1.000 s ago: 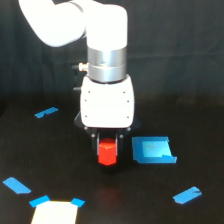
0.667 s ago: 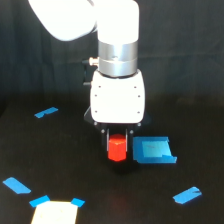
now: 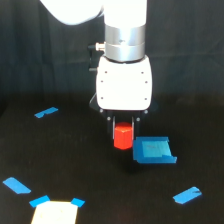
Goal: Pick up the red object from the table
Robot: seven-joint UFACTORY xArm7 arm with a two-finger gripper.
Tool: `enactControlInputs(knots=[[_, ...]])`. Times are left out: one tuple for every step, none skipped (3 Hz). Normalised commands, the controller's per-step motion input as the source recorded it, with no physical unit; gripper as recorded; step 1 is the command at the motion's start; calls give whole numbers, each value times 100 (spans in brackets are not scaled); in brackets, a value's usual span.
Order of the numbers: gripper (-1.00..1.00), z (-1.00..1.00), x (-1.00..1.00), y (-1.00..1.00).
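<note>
flat black matte bench (image 3: 60, 150) fills the lower frame, black backdrop behind it, no other room detail visible. scattered blue tape pieces: one (image 3: 46, 112) on the exterior view's left at mid height, one (image 3: 16, 185) at lower left, one (image 3: 187, 195) at lower right. pale rectangular patch (image 3: 55, 214) at the bottom edge, left of centre, with blue tape at its top corners, cut off by the frame. blue open tray-like piece (image 3: 154, 150) lies on the bench just to the exterior view's right of the hand. white xarm body with silver wrist (image 3: 125, 47) comes down from the top centre. black hand (image 3: 122, 131) points down, clenched on the small bright red-orange cube-like block (image 3: 122, 138), fingers mostly hidden behind it. block's lower end sits beside the tray's left edge; whether it touches the bench or tray cannot be told. open bench room lies to the left of the hand and in front of it, between patch and lower-right tape. bench edges not clearly visible.
</note>
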Motion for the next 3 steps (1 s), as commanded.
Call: enactControlInputs(knots=[[-88, 100, -44, -100], [-100, 79, -20, -73], [-100, 78, -24, -61]])
